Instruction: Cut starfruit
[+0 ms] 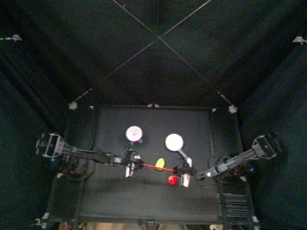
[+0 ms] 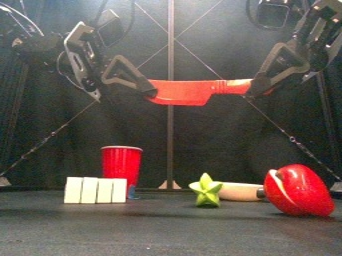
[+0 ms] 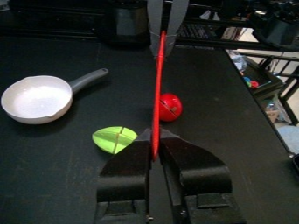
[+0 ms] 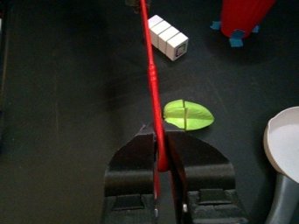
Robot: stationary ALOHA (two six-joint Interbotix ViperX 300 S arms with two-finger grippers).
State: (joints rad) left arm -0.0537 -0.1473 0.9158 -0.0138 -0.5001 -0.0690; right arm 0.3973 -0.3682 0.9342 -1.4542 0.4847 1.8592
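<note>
The starfruit (image 2: 206,189) is a small yellow-green star-shaped toy lying on the table near the front, also seen from above as the starfruit (image 3: 114,136) (image 4: 187,115) in both wrist views. High above it a red toy knife (image 2: 187,92) hangs level between the two arms. My left gripper (image 2: 134,82) (image 3: 156,140) is closing on the blade end. My right gripper (image 2: 261,85) (image 4: 155,133) is shut on the handle end. The knife (image 3: 158,79) (image 4: 149,61) runs edge-on away from each wrist camera, passing close beside the fruit below.
A red cup (image 2: 120,165) and a row of white blocks (image 2: 96,190) stand at the left. A red pepper-like toy (image 2: 299,190) lies right of the fruit. A white pan (image 3: 35,96) sits further back.
</note>
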